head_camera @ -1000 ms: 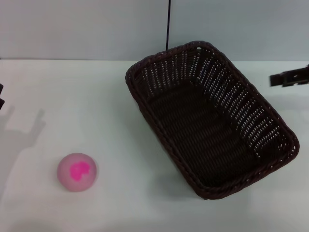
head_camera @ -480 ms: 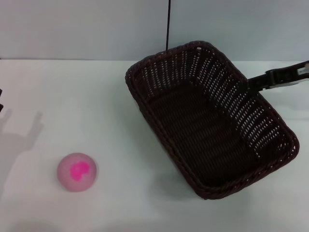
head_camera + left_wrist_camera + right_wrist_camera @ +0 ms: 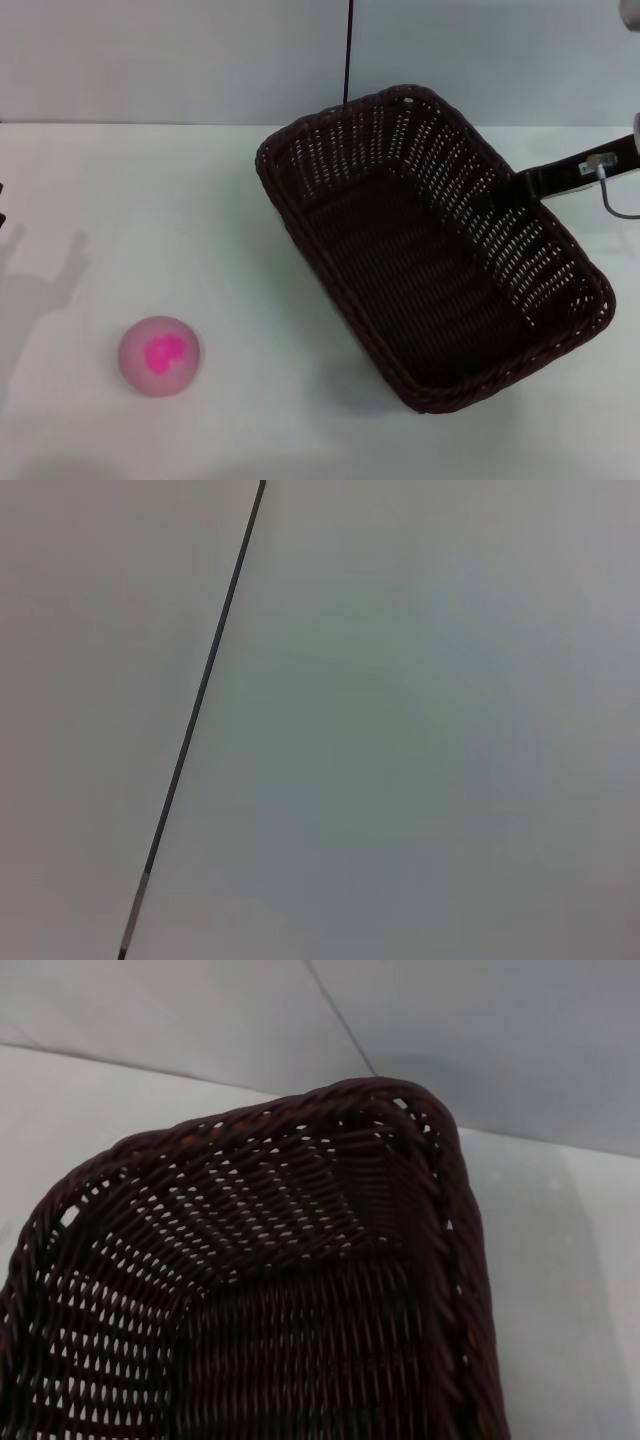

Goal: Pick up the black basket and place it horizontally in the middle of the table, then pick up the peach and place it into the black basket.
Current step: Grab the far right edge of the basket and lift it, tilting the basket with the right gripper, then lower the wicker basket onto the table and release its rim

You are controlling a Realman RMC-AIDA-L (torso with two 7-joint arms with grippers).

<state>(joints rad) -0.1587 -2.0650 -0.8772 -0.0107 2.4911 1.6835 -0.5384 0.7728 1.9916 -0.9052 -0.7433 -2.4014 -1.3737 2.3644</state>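
Observation:
The black basket (image 3: 430, 250) lies at an angle on the right half of the white table (image 3: 150, 200), its long axis running from the far middle to the near right. My right gripper (image 3: 505, 192) reaches in from the right and sits at the basket's right long wall, at the rim. The right wrist view looks down into one corner of the basket (image 3: 300, 1260). The peach (image 3: 159, 356) sits on the table at the near left, magenta blotch up, far from both grippers. Only a sliver of my left gripper (image 3: 2, 200) shows at the left edge.
A grey wall stands behind the table with a thin black vertical line (image 3: 348, 50) on it, also seen in the left wrist view (image 3: 200, 700). The left arm's shadow (image 3: 50, 280) falls on the table at the left.
My right gripper has come in from the right edge to the basket's right wall. The basket has shifted slightly to the left. The peach has not moved.

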